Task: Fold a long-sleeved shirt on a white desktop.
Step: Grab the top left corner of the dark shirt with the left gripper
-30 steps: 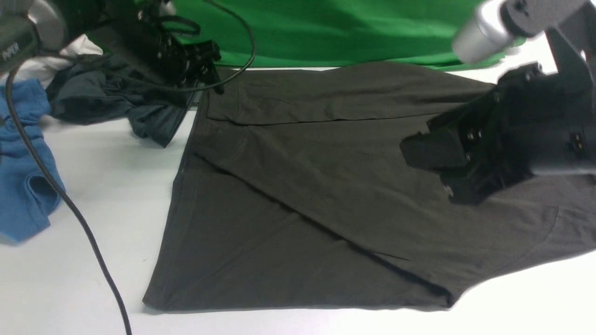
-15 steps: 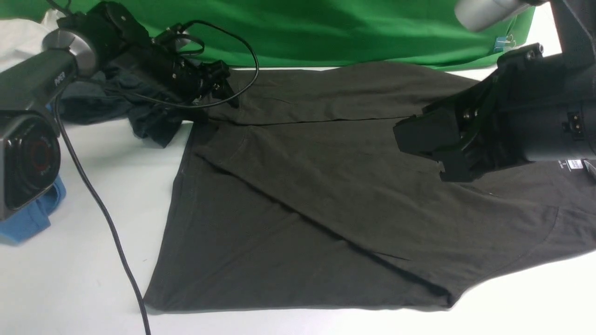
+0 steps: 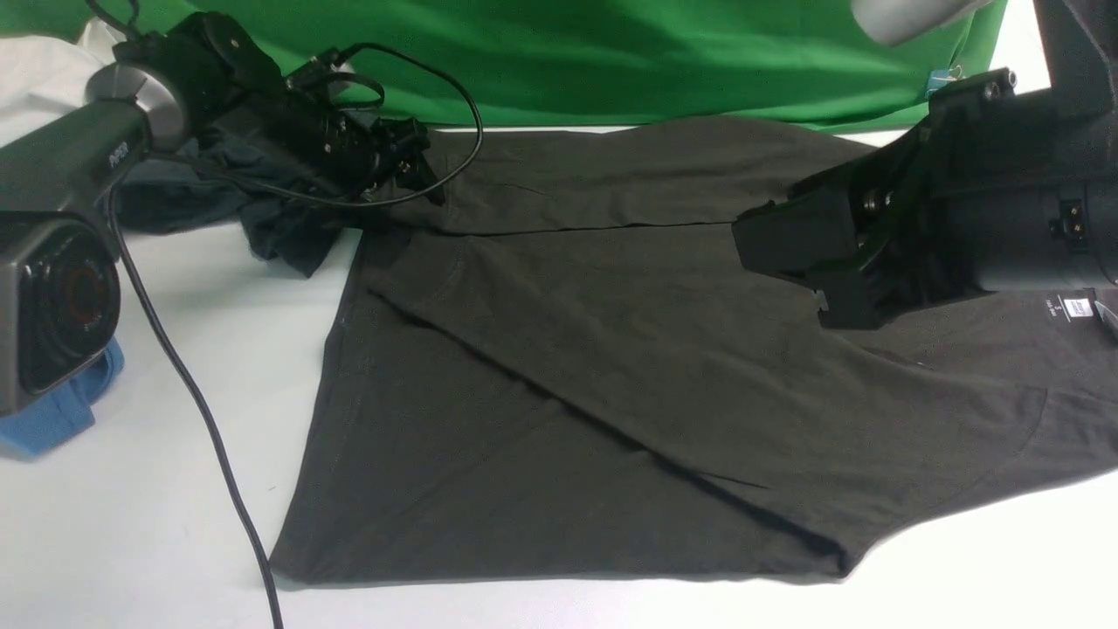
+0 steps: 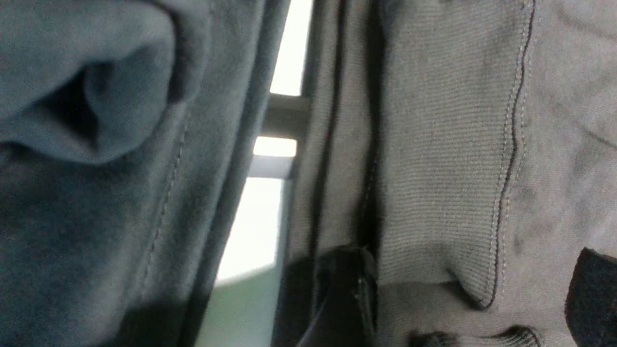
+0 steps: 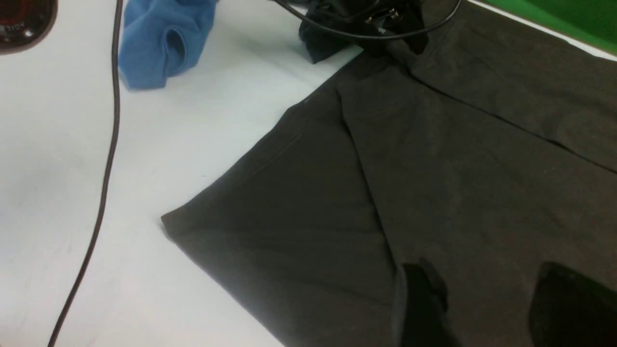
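The long-sleeved shirt lies spread on the white desktop, dark olive-brown, with a sleeve folded diagonally across its body and a small white label at the right. My left gripper is down at the shirt's far left corner. In the left wrist view that left gripper is open, its fingers standing either side of a ribbed, stitched edge of the shirt. My right gripper hovers over the shirt's right half, and it is open with only flat cloth below.
A crumpled dark teal-grey garment lies beside the left gripper. A blue garment sits at the left edge. A black cable trails across the left of the desktop. A green backdrop closes the far side.
My left arm has swung in and down, bringing its gripper onto the shirt's far left corner. The right gripper has drifted slightly left and up. The shirt lies as before.
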Controlling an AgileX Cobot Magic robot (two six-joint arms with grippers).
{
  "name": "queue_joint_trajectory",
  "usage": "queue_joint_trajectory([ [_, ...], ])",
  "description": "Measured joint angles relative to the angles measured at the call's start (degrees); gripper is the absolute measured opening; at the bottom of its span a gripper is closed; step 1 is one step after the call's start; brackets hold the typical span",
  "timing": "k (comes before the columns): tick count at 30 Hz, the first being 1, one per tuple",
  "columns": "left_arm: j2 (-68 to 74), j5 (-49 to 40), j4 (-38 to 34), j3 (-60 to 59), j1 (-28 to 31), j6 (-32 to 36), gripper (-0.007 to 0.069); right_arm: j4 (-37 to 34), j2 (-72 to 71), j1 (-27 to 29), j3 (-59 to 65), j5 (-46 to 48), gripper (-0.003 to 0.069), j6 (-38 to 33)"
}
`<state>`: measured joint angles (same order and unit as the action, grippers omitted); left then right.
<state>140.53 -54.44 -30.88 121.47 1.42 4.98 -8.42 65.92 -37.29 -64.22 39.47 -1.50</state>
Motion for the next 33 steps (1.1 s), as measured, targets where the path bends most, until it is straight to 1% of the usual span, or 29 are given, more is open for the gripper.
queue_joint_trajectory([
  [13, 0.5, 3.3, -2.1, 0.0, 0.0, 0.3, 0.0575, 0.0, 0.0, 0.0, 0.0, 1.2, 0.0342, -0.2],
  [15, 0.5, 3.4, -2.3, 0.0, 0.0, 0.4, 0.0568, 0.0, 0.0, 0.0, 0.0, 1.2, 0.0342, -0.2],
  [18, 0.6, 3.7, -2.3, 0.0, 0.0, 0.5, 0.0526, 0.0, 0.0, 0.0, 0.0, 1.3, 0.0342, -0.2],
  [20, 0.7, 3.8, -2.3, 0.0, 0.0, 0.5, 0.0477, 0.0, 0.0, 0.0, 0.0, 1.3, 0.0342, -0.2],
  [21, 0.7, 3.8, -2.1, 0.0, 0.0, 0.5, 0.0435, 0.0, 0.0, 0.0, 0.0, 1.3, 0.0342, -0.2],
  [22, 0.7, 3.8, -2.1, 0.0, 0.0, 0.5, 0.0421, 0.0, 0.0, 0.0, 0.0, 1.3, 0.0342, -0.2],
  [25, 0.7, 3.8, -1.9, 0.0, 0.0, 0.5, 0.0309, 0.0, 0.0, 0.0, 0.0, 1.3, 0.0342, -0.2],
  [26, 0.7, 3.8, -1.7, 0.0, 0.0, 0.5, 0.0244, 0.0, 0.0, 0.0, 0.0, 1.3, 0.0342, -0.2],
  [27, 0.7, 3.8, -1.6, 0.0, 0.0, 0.5, 0.0204, 0.0, 0.0, 0.0, 0.0, 1.3, 0.0342, -0.2],
  [29, 0.7, 3.8, -1.5, 0.0, 0.0, 0.5, 0.0164, 0.0, 0.0, 0.0, 0.0, 1.3, 0.0342, -0.2],
  [31, 0.7, 3.8, -1.5, 0.0, 0.0, 0.5, 0.0092, 0.0, 0.0, 0.0, 0.0, 1.3, 0.0342, -0.2],
  [33, 0.7, 3.8, -1.4, 0.0, 0.0, 0.5, 0.0043, 0.0, 0.0, 0.0, 0.0, 1.3, 0.0342, -0.2],
])
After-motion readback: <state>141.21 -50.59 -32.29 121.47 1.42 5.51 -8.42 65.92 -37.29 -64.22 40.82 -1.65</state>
